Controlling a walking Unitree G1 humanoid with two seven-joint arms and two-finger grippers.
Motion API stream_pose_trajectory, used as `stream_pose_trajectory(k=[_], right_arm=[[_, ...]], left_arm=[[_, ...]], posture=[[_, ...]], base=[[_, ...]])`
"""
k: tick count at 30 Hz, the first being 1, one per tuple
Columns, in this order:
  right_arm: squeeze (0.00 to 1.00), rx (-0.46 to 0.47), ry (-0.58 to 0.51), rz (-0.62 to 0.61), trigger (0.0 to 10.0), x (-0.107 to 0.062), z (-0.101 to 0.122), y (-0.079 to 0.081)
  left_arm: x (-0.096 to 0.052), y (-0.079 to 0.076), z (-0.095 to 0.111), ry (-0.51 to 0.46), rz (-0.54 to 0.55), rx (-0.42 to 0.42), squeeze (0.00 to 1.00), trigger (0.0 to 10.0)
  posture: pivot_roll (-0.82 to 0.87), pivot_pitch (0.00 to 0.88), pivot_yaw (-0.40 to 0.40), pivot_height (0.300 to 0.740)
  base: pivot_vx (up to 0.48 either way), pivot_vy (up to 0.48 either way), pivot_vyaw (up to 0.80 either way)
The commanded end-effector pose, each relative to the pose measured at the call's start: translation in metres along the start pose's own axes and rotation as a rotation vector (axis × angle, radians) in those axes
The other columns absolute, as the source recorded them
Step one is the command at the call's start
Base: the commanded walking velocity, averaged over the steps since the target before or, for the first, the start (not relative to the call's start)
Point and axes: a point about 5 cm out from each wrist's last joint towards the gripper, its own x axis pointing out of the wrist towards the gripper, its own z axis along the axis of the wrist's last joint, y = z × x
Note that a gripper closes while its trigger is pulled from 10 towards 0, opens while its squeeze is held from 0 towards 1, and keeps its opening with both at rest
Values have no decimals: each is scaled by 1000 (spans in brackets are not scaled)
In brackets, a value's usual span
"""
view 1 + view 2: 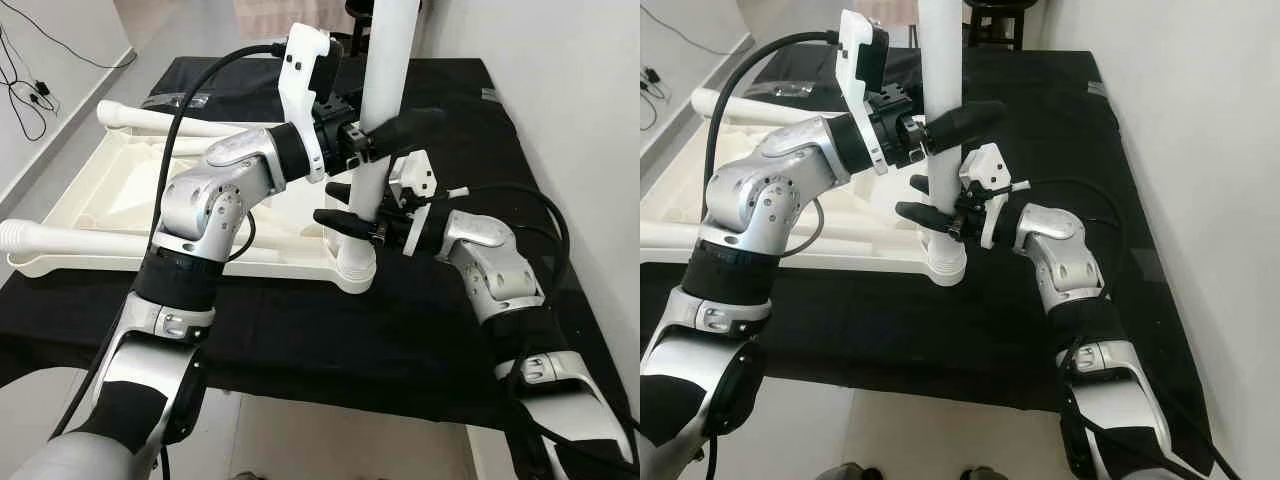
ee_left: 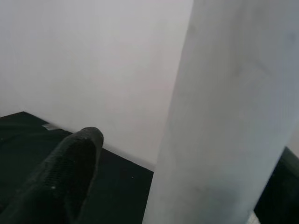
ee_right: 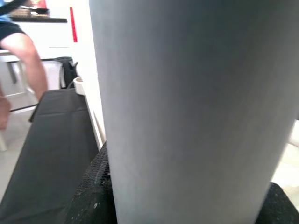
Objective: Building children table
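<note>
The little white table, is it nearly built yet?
Partly. The upside-down white plastic tabletop lies on the black cloth. One white tube leg stands upright at its near corner socket, with the left pincer open around it above and the right pincer gripping it lower down. Two more white legs lie sideways at the tabletop, apparently not upright yet.

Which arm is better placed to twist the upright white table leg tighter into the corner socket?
Likely the right. The right gripper clasps the white plastic table leg low, just above the corner socket of the upturned white tabletop, while the left gripper is open around it higher up and can steady it.
</note>
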Motion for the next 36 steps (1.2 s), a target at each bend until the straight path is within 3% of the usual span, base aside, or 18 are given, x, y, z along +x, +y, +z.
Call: stream_pose_trajectory(k=[1,2,3,4,5,7,9,17,18,19,20,27,28,29,30,31,32,36], right_arm=[[0,34,144,-82,0,-5,-27,3],[0,88,217,-373,0,1,-40,13],[0,88,217,-373,0,1,-40,13],[0,136,256,-501,0,5,-45,35],[0,176,262,-574,0,11,-45,52],[0,176,262,-574,0,11,-45,52],[0,204,252,-583,0,18,-45,67],[0,181,263,-586,0,20,-50,64],[0,176,265,-585,0,20,-50,63],[0,176,265,-585,0,20,-50,63],[0,177,276,-605,0,20,-47,66],[0,192,281,-622,0,22,-41,73],[0,188,274,-609,1059,24,-39,74],[0,185,270,-601,1059,25,-37,75],[0,183,267,-600,4157,26,-36,74],[0,183,267,-600,4157,26,-36,74],[0,182,264,-599,9882,26,-35,73],[0,151,217,-561,10000,27,-29,67]], left_arm=[[0,3,-3,16,28,-2,1000,10000],[-1,6,-3,18,48,-3,1000,10000],[-1,6,-3,18,48,-3,1000,10000],[-1,8,-2,17,60,-5,0,10000],[-2,9,-1,14,63,-7,0,10000],[-2,9,-1,14,63,-7,0,10000],[-1,9,0,9,61,-15,0,10000],[0,9,0,7,60,-6,0,10000],[-1,9,0,-3,60,-10,0,4745],[-1,9,0,-3,60,-10,0,4745],[-1,8,0,-6,51,-16,0,0],[-1,6,0,-4,24,-23,0,0],[-1,5,-2,8,17,-9,0,0],[-1,4,-3,18,12,0,0,0],[0,4,-3,23,7,4,0,0],[0,4,-3,23,7,4,0,0],[0,3,-4,26,3,6,0,0],[0,2,-5,39,-12,10,0,0]], posture=[[22,128,3,740],[23,136,-5,740],[23,136,-5,740],[31,142,-5,740],[15,132,7,740],[15,132,7,740],[13,128,7,740],[5,118,0,740],[4,116,-2,740],[4,116,-2,740],[4,114,-2,740],[5,112,-1,740],[4,110,3,740],[4,110,3,740],[5,107,4,740],[5,107,4,740],[5,107,4,740],[8,106,6,740]], base=[[0,0,0],[0,0,0],[0,0,0],[0,0,0],[0,0,0],[0,0,0],[0,0,0],[0,0,0],[0,0,0],[0,0,0],[0,0,0],[0,0,0],[0,0,0],[0,0,0],[0,0,0],[0,0,0],[0,0,0],[0,0,0]])
